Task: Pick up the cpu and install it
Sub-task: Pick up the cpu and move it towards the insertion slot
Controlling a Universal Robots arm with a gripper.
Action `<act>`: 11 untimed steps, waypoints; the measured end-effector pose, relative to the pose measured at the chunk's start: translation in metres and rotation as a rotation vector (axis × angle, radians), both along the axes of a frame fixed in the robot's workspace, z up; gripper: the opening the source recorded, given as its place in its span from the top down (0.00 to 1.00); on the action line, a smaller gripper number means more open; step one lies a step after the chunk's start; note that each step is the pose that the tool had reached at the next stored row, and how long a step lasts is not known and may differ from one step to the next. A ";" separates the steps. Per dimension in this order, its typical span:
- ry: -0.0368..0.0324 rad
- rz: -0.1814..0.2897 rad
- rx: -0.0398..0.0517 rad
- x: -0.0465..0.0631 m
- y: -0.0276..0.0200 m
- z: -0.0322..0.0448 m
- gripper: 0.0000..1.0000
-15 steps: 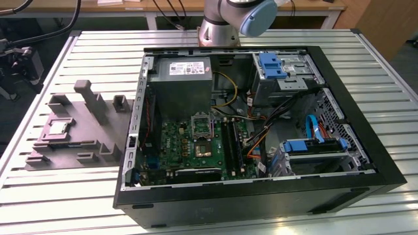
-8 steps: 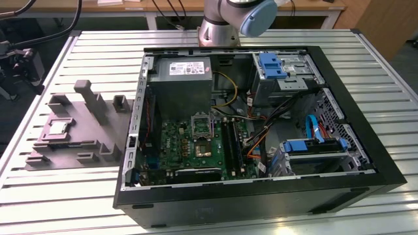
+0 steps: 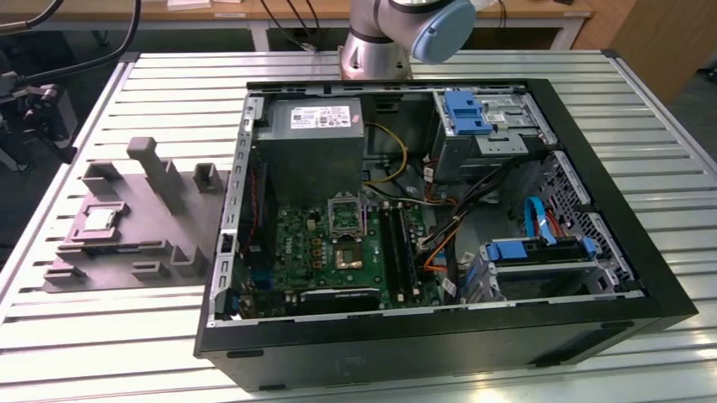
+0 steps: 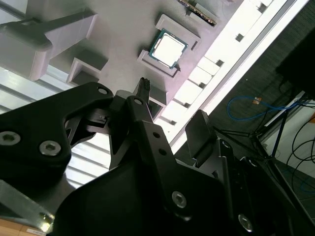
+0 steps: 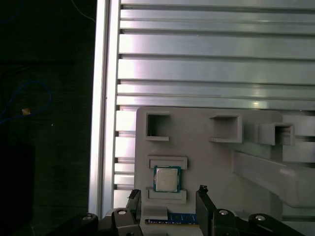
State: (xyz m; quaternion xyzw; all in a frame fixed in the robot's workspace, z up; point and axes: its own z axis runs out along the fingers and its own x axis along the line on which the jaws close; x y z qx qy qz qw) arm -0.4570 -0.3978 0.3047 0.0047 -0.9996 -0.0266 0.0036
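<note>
The cpu (image 3: 99,220) is a small square chip with a pale metal top. It lies flat in a recess of the grey fixture tray (image 3: 123,243), on the slatted table at the exterior view's left. Both wrist views look down on the cpu (image 5: 167,179) (image 4: 169,47) from above. My gripper (image 5: 168,192) (image 4: 172,101) hangs over the tray, open, its black fingertips (image 5: 203,190) apart with the chip seen between them well below. Nothing is held. The metal-framed socket (image 3: 345,211) sits bare on the green motherboard inside the open computer case (image 3: 627,252).
The tray carries raised posts (image 3: 151,164) and empty pockets (image 5: 157,125) around the chip. A memory stick (image 5: 167,217) lies beside the chip's recess. In the case are a grey power supply (image 3: 314,143), cables and blue drive brackets (image 3: 538,248). The table edge (image 5: 101,123) runs near the tray.
</note>
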 end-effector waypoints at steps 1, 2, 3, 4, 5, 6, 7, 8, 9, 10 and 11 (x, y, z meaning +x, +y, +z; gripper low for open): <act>-0.0001 0.000 0.0000 0.000 0.0000 -0.0003 0.44; 0.0000 0.000 0.0000 0.000 0.0000 -0.0005 0.44; 0.0000 0.000 0.0000 0.000 0.0000 -0.0007 0.44; -0.0001 0.000 0.0000 0.000 0.0000 -0.0010 0.44; -0.0001 0.000 0.0000 0.000 0.0000 -0.0014 0.44; -0.0001 0.000 0.0000 0.000 0.0000 -0.0017 0.44; 0.0000 0.000 0.0000 0.000 0.0000 -0.0020 0.44; 0.0000 0.000 0.0000 0.000 0.0000 -0.0023 0.44; 0.0000 0.000 -0.0001 0.000 0.0000 -0.0026 0.44; 0.0000 0.000 0.0000 0.000 0.0000 -0.0029 0.44; -0.0001 0.000 0.0000 0.000 0.0000 -0.0032 0.44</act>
